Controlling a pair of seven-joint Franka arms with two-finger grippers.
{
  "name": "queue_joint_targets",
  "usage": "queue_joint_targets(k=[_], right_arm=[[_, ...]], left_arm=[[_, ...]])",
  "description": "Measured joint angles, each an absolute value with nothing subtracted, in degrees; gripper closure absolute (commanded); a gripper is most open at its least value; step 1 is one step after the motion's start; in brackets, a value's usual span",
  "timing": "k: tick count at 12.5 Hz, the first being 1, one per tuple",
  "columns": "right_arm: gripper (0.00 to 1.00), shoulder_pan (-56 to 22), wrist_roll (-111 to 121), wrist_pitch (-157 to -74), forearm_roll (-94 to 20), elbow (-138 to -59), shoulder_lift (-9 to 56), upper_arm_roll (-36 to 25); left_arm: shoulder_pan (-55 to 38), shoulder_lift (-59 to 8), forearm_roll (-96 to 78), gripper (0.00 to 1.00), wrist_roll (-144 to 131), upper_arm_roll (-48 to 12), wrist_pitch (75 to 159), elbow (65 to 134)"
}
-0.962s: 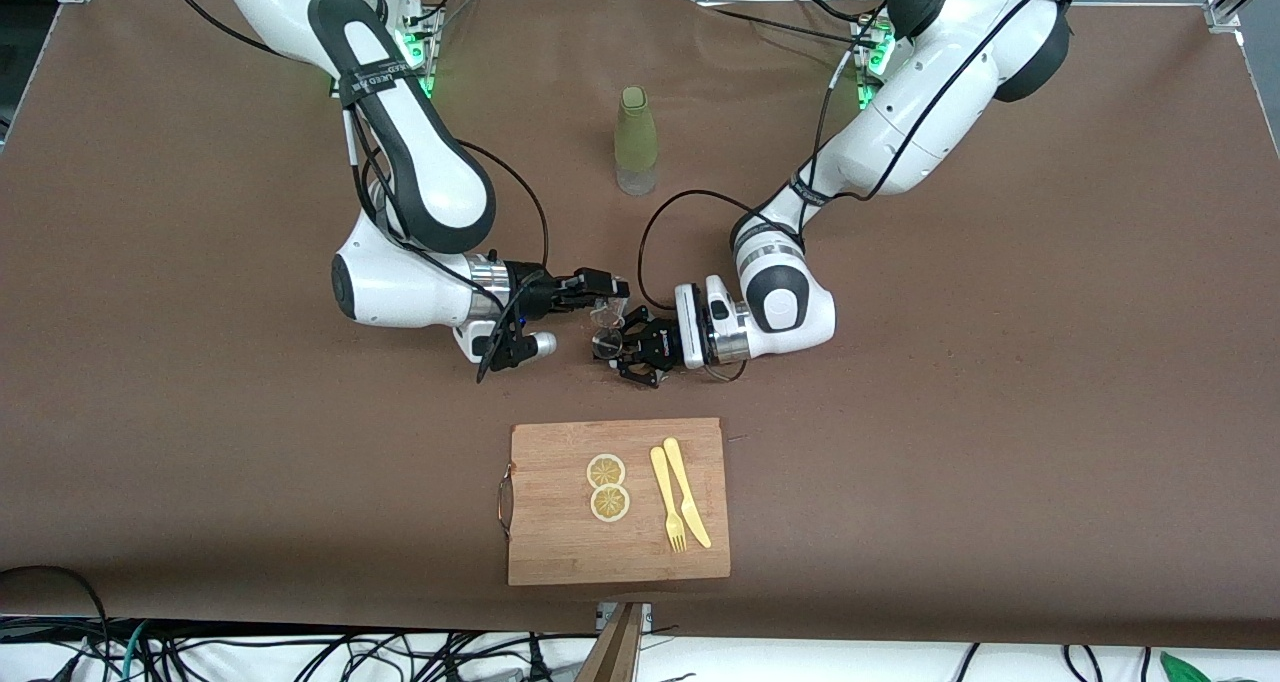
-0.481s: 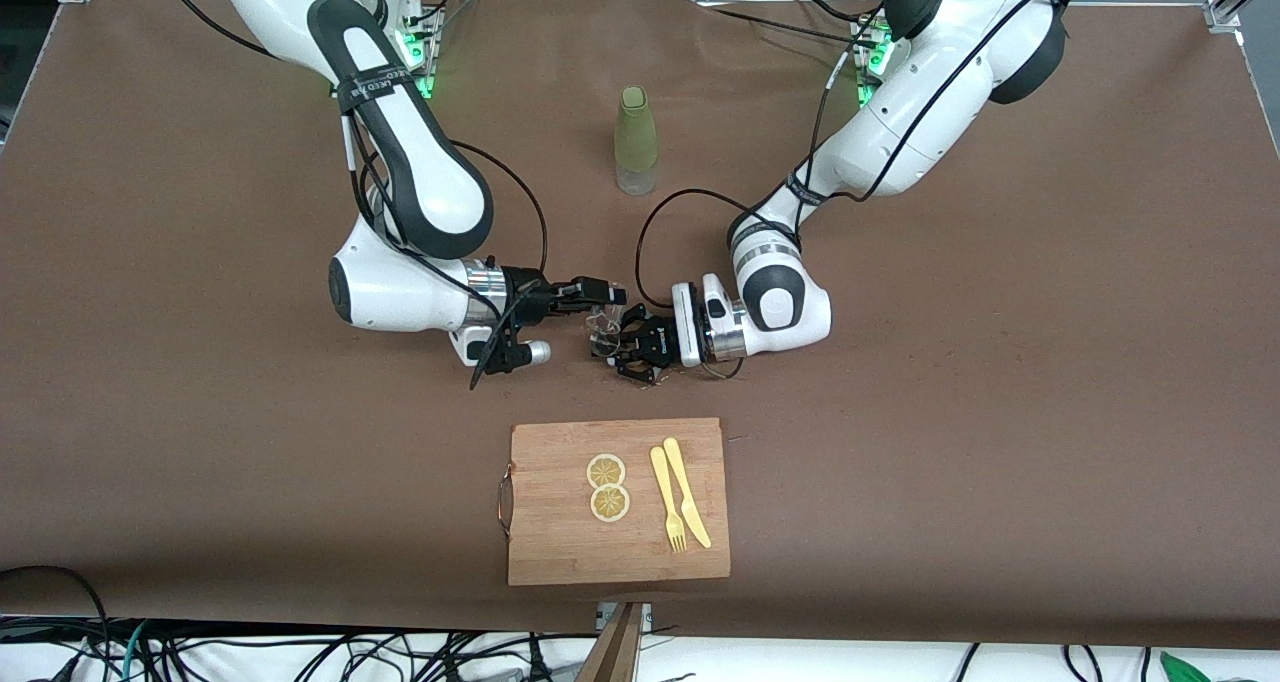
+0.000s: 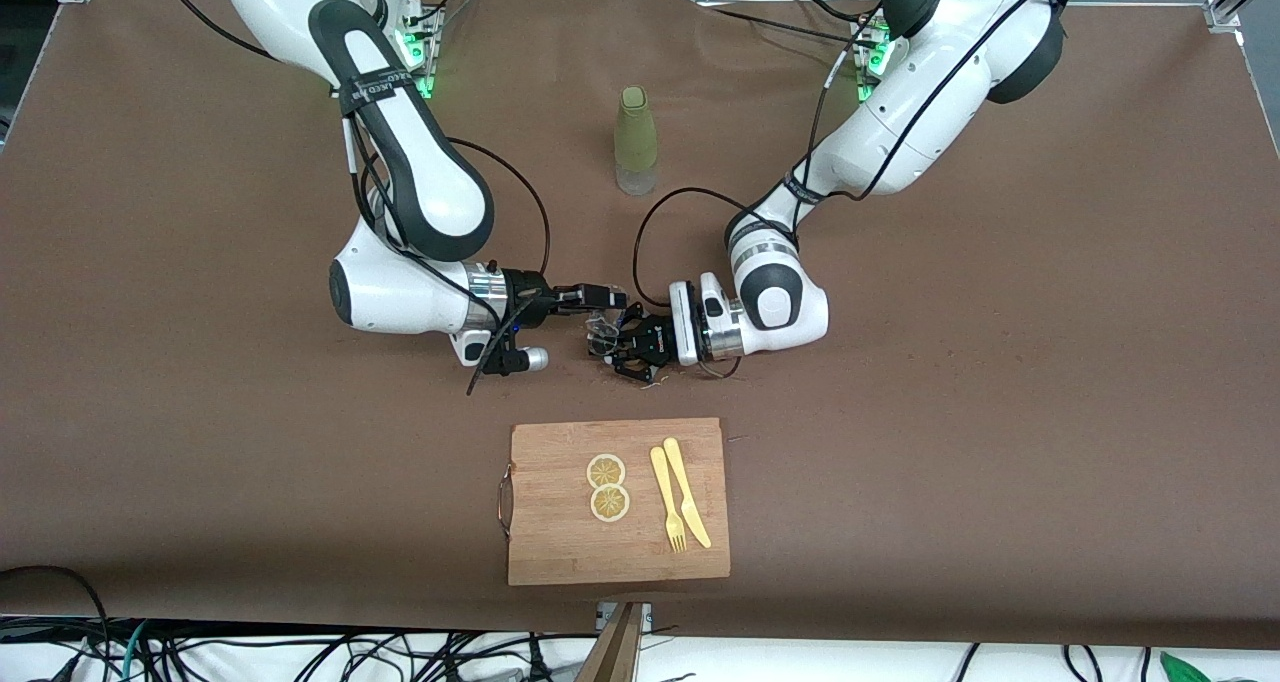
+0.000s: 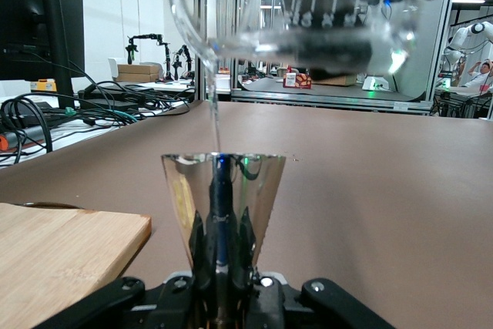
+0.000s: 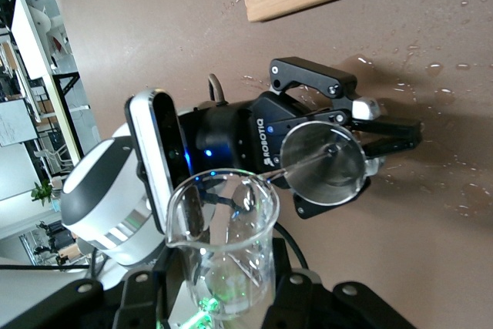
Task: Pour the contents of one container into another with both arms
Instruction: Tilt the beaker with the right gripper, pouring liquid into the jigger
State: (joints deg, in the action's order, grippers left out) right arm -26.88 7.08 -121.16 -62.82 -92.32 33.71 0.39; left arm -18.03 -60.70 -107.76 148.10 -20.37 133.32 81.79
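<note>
A clear beaker [image 5: 223, 244], clamped in the right gripper [image 3: 598, 302], is being tipped, water streaming into a conical glass [image 4: 222, 198] clamped by the left gripper [image 3: 622, 347]

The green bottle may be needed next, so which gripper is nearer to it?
Left, slightly. Both grippers meet nearer the camera than the green bottle: left gripper holds the cone glass, right gripper the beaker.

White letters reading "ROBOTIQ" stand on the black body of the left gripper [image 5: 339, 161], running along its side at about 9 o'clock from the fingers. A monitor [image 4: 38, 32] at the room's edge bears "HUAWEI" on its top bezel. A black band on the right arm [image 3: 372, 84] carries white lettering too small to read.
</note>
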Motion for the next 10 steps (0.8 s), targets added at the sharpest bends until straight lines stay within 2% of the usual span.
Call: queue_joint_targets(k=[5, 10], right_arm=[[0.85, -26.9, 6.9, -121.2, -62.5, -92.0, 33.7, 0.4], [0.84, -27.0, 7.0, -121.1, -48.9, -91.3, 33.1, 0.4]], left_arm=[[-18.0, -60.7, -108.2, 1.0, 148.1, -20.4, 133.3, 81.7], [-18.1, -60.7, -108.2, 1.0, 148.1, -20.4, 133.3, 81.5]])
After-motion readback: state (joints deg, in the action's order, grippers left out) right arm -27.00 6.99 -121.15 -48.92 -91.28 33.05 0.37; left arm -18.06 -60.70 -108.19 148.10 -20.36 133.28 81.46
